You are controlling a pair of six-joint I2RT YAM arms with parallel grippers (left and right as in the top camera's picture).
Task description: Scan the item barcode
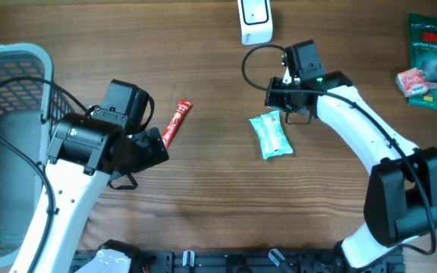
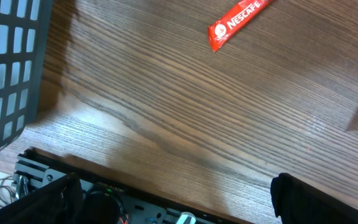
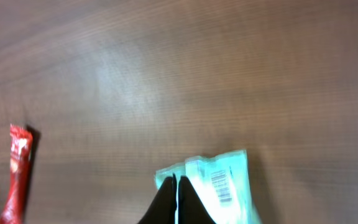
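My left pincer (image 2: pixel 173 190) hangs released beside the mesh basket (image 1: pixel 14 54) at the left edge of the wood-grain surface (image 1: pixel 218 205); it is empty. A red Nescafé stick (image 1: pixel 176 123) lies just beyond. Mid-surface lies the teal packet (image 1: pixel 270 135), flat, barcode (image 3: pixel 219 183) up. My right pincer (image 3: pixel 176 199) is clenched at its far end; whether it pinches the film I cannot tell. A white scanner (image 1: pixel 255 19) sits at the far edge.

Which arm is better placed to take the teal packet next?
Right. The right gripper is shut at the teal packet edge, near the white device; the left gripper, open, is over by the red sachet.
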